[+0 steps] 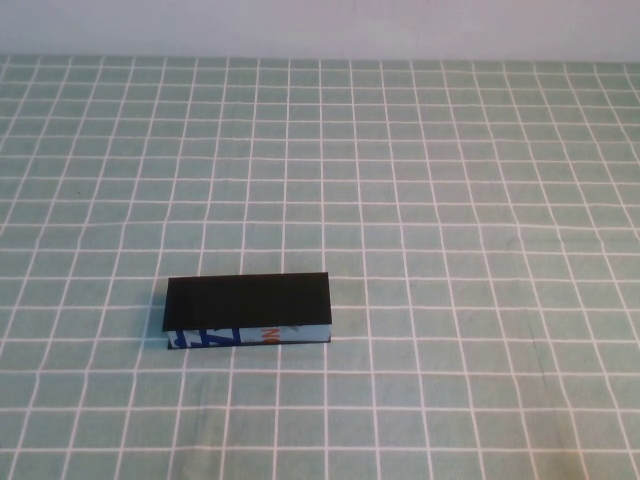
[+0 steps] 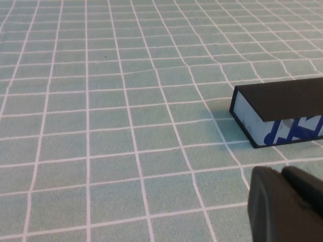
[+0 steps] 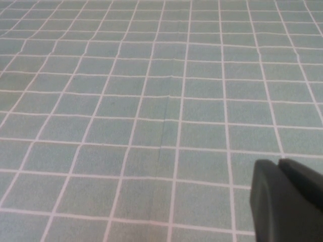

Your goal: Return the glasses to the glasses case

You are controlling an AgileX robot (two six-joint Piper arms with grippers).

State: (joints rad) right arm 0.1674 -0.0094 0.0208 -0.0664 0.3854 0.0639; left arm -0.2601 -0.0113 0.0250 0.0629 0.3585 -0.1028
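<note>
green checked tablecloth (image 1: pixel 450 200) under closed glasses case (image 1: pixel 248 312); left hand (image 2: pixel 282 201), right hand (image 3: pixel 282 201) clenched, both well clear

the closed glasses case (image 2: pixel 282 112) lies on the green checked tablecloth (image 2: pixel 111 141), near the left gripper (image 2: pixel 285 205).

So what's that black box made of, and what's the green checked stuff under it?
The glasses case, lid shut, looks like stiff card or thin board: flat matte black top, sharp straight edges, printed light blue front. Plastic is possible. The table cover looks like soft cloth, going by faint creases and wavy white lines. The left tool and right tool hang low above it and look like dull black plastic.
</note>
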